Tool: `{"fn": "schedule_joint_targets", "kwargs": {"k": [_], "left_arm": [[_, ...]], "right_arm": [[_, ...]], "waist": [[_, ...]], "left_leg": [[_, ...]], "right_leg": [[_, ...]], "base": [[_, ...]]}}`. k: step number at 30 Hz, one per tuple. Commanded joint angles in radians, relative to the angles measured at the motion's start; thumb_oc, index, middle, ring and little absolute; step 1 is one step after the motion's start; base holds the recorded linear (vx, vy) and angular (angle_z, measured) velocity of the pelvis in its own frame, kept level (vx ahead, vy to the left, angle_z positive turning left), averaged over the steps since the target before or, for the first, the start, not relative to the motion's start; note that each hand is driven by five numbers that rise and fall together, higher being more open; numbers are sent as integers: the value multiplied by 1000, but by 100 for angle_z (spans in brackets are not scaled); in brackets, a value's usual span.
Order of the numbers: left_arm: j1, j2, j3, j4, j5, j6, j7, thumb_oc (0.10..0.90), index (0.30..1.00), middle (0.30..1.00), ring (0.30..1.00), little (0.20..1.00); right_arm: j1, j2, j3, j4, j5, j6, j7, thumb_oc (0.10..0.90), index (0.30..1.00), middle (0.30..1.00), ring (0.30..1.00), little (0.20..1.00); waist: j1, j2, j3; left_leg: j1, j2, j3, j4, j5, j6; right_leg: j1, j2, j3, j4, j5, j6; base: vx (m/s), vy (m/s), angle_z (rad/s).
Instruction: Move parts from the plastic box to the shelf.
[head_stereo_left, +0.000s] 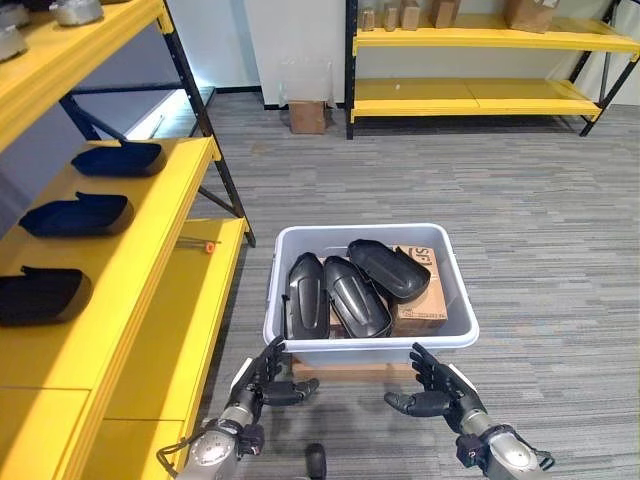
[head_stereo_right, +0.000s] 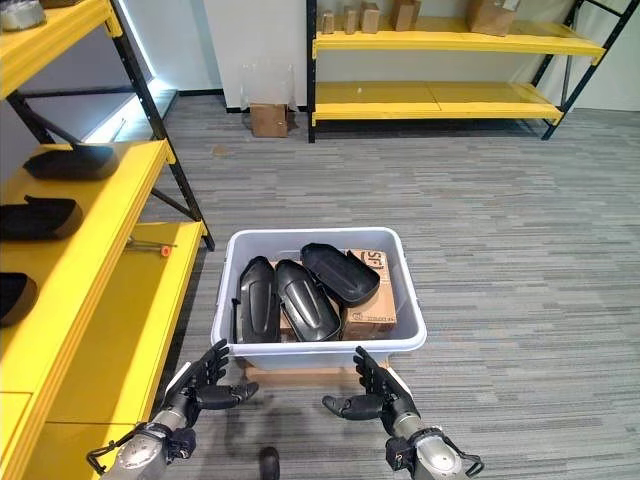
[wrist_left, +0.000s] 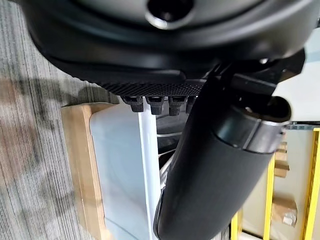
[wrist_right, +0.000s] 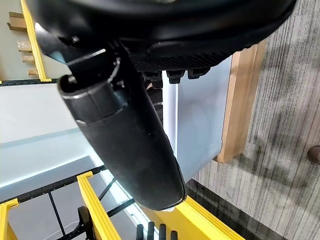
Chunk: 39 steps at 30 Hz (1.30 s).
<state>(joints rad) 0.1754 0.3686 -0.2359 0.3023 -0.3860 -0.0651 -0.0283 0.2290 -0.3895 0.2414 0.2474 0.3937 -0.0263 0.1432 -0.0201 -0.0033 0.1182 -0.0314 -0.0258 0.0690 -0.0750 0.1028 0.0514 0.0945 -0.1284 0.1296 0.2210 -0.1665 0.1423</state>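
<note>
The box (head_stereo_left: 365, 285), pale grey plastic, sits on the carpeted floor (head_stereo_left: 540, 230) on a low wooden board (head_stereo_left: 345, 371). Inside it lie three black moulded parts (head_stereo_left: 352, 290): two side by side toward the robot's left, and a third resting tilted across a cardboard carton (head_stereo_left: 425, 300) on the right side of the box.

The left hand (head_stereo_left: 268, 380) hovers just short of the box's near wall, at its left corner, fingers straight and spread, holding nothing. The right hand (head_stereo_left: 436, 388) hovers level with it at the right corner, equally spread and empty. Neither hand touches the box.

The shelf (head_stereo_left: 150, 260), yellow boards on a dark frame, stands just beside the box on the robot's left. Three dark parts (head_stereo_left: 80, 214) already lie in a row on its middle level. A small orange-tipped tool (head_stereo_left: 200, 244) lies on the lower level.

A second yellow rack (head_stereo_left: 480, 60) stands well apart along the far wall, carrying cartons. Another carton (head_stereo_left: 307, 116) stands on the floor beside it.
</note>
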Motion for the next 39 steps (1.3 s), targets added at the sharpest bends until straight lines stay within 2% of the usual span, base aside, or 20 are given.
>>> {"fn": "schedule_joint_targets", "kwargs": {"k": [1, 3, 4, 6, 8, 9, 10, 11, 13, 14, 15, 20, 28, 31, 33, 34, 36, 37, 39], "left_arm": [[-74, 38, 23, -89, 17, -73, 8, 900, 1000, 1000, 1000, 1000], [-73, 45, 22, -91, 30, -69, 4, 900, 1000, 1000, 1000, 1000], [-74, 46, 20, -89, 29, -66, 1, 900, 1000, 1000, 1000, 1000], [-68, 46, 20, -86, 25, -67, -7, 900, 1000, 1000, 1000, 1000], [-62, 50, 22, -85, 17, -70, -8, 900, 1000, 1000, 1000, 1000], [-62, 50, 22, -85, 17, -70, -8, 900, 1000, 1000, 1000, 1000], [-52, 46, 29, -80, 9, -74, -2, 900, 1000, 1000, 1000, 1000], [-46, 42, 35, -81, 5, -75, 0, 900, 1000, 1000, 1000, 1000], [-44, 39, 39, -75, 8, -75, 0, 900, 1000, 1000, 1000, 1000], [-31, 25, 37, -61, 21, -73, -12, 900, 1000, 1000, 1000, 1000], [-31, 18, 33, -58, 26, -75, -12, 900, 1000, 1000, 1000, 1000], [-20, 0, 25, -59, 17, -80, -19, 900, 1000, 1000, 1000, 1000], [-49, -5, 8, -42, 0, -81, -7, 900, 1000, 1000, 1000, 1000], [-57, -7, 9, -39, -6, -81, -1, 900, 1000, 1000, 1000, 1000], [-56, -8, 9, -42, -13, -79, -1, 900, 1000, 1000, 1000, 1000], [-59, -7, 9, -45, -18, -79, 2, 900, 1000, 1000, 1000, 1000], [-62, -3, 9, -49, -25, -79, 3, 900, 1000, 1000, 1000, 1000], [-56, -3, 14, -62, -25, -76, 4, 900, 1000, 1000, 1000, 1000], [-48, -4, 18, -64, -26, -72, 4, 900, 1000, 1000, 1000, 1000]], "right_arm": [[-47, 2, 10, -72, 1, -82, 12, 900, 1000, 1000, 1000, 1000], [-38, 6, 7, -84, 3, -84, 9, 900, 1000, 1000, 1000, 1000], [-37, 5, 5, -84, 2, -84, 7, 900, 1000, 1000, 1000, 1000], [-30, 4, 3, -95, 20, -83, 9, 900, 1000, 1000, 1000, 1000], [-30, 0, 3, -93, 24, -86, 5, 900, 1000, 1000, 1000, 1000], [-30, 0, 3, -93, 24, -86, 5, 900, 1000, 1000, 1000, 1000], [-38, -6, -1, -87, 20, -87, 5, 900, 1000, 1000, 1000, 1000], [-46, -15, 3, -84, 5, -82, 4, 900, 1000, 1000, 1000, 1000], [-48, -18, 3, -84, 0, -80, 6, 900, 1000, 1000, 1000, 1000], [-37, -21, 4, -90, -10, -74, 11, 900, 1000, 1000, 1000, 1000], [-41, -21, 5, -83, -15, -75, 8, 900, 1000, 1000, 1000, 1000], [-35, -39, -9, -99, -7, -79, 9, 900, 1000, 1000, 1000, 1000], [-45, -59, -17, -98, 15, -86, 1, 900, 1000, 1000, 1000, 1000], [-51, -69, -22, -104, 23, -93, 0, 900, 1000, 1000, 1000, 1000], [-53, -70, -18, -100, 26, -97, -2, 900, 1000, 1000, 1000, 1000], [-64, -73, -11, -96, 28, -100, -6, 900, 1000, 1000, 1000, 1000], [-77, -83, -7, -110, 38, -104, -7, 900, 1000, 1000, 1000, 1000], [-77, -91, -10, -124, 30, -105, -7, 900, 1000, 1000, 1000, 1000], [-74, -92, -15, -124, 15, -106, -18, 900, 1000, 1000, 1000, 1000]], "waist": [[-4, 3, 2], [-15, 21, 13], [-25, 27, 13], [-37, 29, 11], [-38, 23, 17], [-39, 23, 18], [-37, 15, 15], [-35, 8, 23], [-34, 3, 24], [-28, -19, 3], [-30, -24, -5], [-26, -24, -40], [-37, -8, -52], [-41, -7, -48], [-39, -14, -37], [-26, -29, -21], [0, -61, 14], [3, -71, 22], [3, -77, 23]], "left_leg": [[8, 11, -47, 102, -93, -7], [36, 13, -57, 108, -115, 4], [50, 13, -62, 106, -123, 7], [81, 9, -71, 101, -140, 0], [98, 8, -64, 100, -155, -8], [99, 9, -65, 100, -155, -8], [126, 9, -57, 89, -171, -23], [159, 10, -58, 83, -189, -33], [176, 9, -53, 80, -199, -37], [194, 4, -50, 75, -219, -49], [198, 9, -48, 77, -223, -52], [208, 53, -48, 73, -216, -79], [209, 124, -69, 110, -163, -129], [189, 144, -82, 177, -123, -148], [130, 149, -96, 299, -49, -162], [78, 135, -121, 399, 2, -160], [-19, 71, -171, 587, 27, -149], [-61, 60, -166, 629, 13, -137], [-105, 119, -123, 546, 0, -124]], "right_leg": [[-163, 39, 4, 343, 255, -24], [-217, 28, -48, 430, 220, -49], [-252, 30, -67, 428, 190, -59], [-276, 31, -99, 291, 139, -69], [-279, -6, -121, 152, 172, -51], [-277, -6, -122, 151, 173, -51], [-289, -46, -150, -30, 213, -15], [-282, -75, -171, -132, 273, 14], [-279, -80, -191, -177, 285, 24], [-218, -87, -200, -216, 297, 28], [-208, -81, -178, -230, 308, 29], [-172, -43, -185, -243, 289, 10], [-149, 14, -207, -187, 208, -35], [-143, 42, -202, -163, 174, -58], [-129, 62, -191, -163, 161, -81], [-119, 64, -179, -161, 159, -94], [-110, 55, -164, -153, 159, -111], [-103, 50, -164, -153, 155, -114], [-90, 39, -164, -154, 145, -107]], "base": [[57, 127, 39], [123, 171, 59], [174, 107, 40], [197, 30, 21], [127, -39, 15], [187, -96, 7], [256, -145, -7], [257, -144, -21], [191, -122, -26], [262, -176, -6], [199, -138, 8], [149, -149, 9], [107, -157, 8], [70, -146, 11], [15, -172, 12], [-32, -185, 20], [-27, -167, 3], [39, -112, -19], [119, -1, -8]]}}
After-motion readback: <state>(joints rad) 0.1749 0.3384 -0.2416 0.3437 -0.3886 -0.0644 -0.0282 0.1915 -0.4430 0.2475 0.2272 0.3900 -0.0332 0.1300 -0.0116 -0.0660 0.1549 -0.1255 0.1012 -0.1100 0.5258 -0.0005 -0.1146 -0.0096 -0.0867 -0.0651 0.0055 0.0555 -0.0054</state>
